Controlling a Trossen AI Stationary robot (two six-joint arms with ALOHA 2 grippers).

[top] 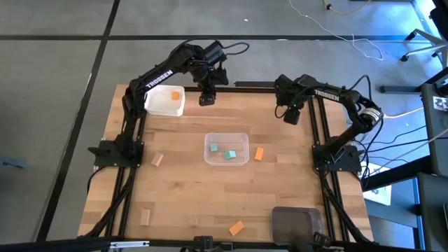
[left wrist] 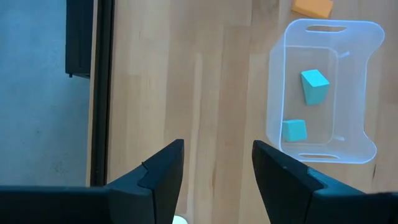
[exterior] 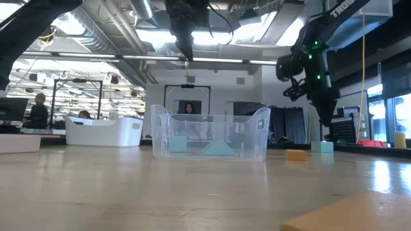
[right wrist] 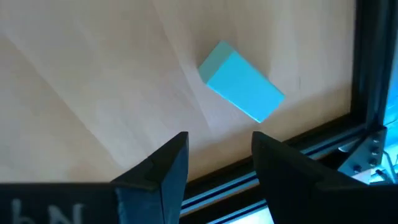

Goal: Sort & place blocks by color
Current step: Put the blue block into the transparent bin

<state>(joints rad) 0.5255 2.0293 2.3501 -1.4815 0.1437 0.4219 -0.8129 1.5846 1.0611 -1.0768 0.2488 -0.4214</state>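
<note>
A teal block [right wrist: 241, 82] lies flat on the wood near the table's far right rail. My right gripper [right wrist: 217, 155] hangs open just above it, pointing down; it also shows in the high view [top: 292, 115]. My left gripper [top: 206, 98] is open too, high over the far middle of the table beside the white tub [top: 166, 103], which holds one orange block [top: 174, 96]. The clear tub [top: 226, 136] at the centre holds two teal blocks [left wrist: 314, 86] [left wrist: 293, 130]. An orange block [top: 259, 154] lies just to its right.
Tan blocks lie at the left [top: 157, 159] and near the front edge [top: 145, 217]. Another orange block [top: 236, 227] lies at the front, with a dark grey tub [top: 297, 224] to its right. Black frame rails run along the table's edges.
</note>
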